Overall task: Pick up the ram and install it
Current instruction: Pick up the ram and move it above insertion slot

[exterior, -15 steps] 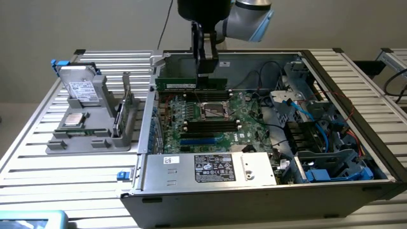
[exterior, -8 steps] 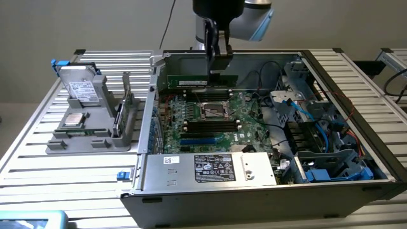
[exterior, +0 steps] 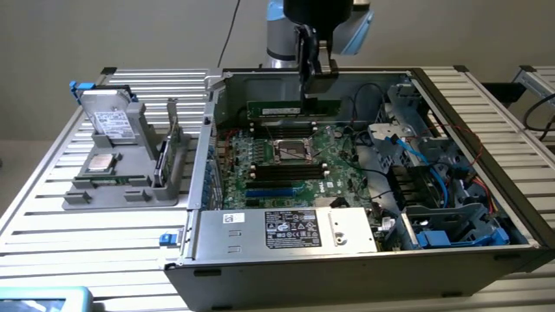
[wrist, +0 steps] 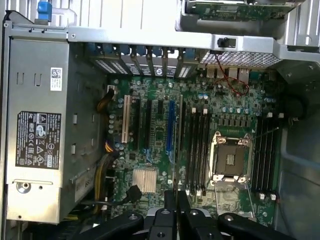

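My gripper [exterior: 312,95] is shut on the ram [exterior: 281,108], a long green stick with a pale label. It hangs level inside the open computer case, above the far part of the green motherboard [exterior: 323,184]. Black memory slots [exterior: 284,170] lie on either side of the CPU socket [exterior: 293,151]. In the wrist view, the gripper [wrist: 173,206] looks down on the board, with the ram [wrist: 176,150] edge-on as a thin line. That line runs beside the memory slots [wrist: 197,150] next to the CPU socket [wrist: 230,161].
A grey power supply [exterior: 286,229] fills the case's near end. Blue and black cables and a drive cage [exterior: 433,188] crowd the exterior view's right side. A grey fixture [exterior: 130,162] with other parts stands outside the case on the exterior view's left.
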`<move>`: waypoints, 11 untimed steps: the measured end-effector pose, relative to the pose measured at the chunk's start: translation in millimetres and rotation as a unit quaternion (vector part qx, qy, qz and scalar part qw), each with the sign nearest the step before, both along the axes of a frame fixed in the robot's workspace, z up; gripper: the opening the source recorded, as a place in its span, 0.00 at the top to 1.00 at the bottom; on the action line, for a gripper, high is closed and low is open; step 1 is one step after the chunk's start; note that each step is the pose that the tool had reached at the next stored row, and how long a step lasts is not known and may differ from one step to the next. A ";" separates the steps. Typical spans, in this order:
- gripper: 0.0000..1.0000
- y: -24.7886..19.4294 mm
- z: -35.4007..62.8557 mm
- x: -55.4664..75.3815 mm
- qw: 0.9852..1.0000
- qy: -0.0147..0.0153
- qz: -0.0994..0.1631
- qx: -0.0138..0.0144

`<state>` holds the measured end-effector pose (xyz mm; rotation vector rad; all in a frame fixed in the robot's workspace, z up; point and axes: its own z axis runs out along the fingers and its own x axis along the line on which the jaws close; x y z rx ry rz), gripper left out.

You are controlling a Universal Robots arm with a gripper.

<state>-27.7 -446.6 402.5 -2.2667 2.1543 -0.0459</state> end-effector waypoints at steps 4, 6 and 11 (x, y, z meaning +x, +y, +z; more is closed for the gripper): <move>0.87 8.7 -2.7 5.0 1.000 0.000 0.000 0.000; 0.87 13.0 -3.8 7.0 1.000 -0.001 0.000 0.000; 0.87 16.9 -4.5 8.4 1.000 -0.003 -0.002 0.000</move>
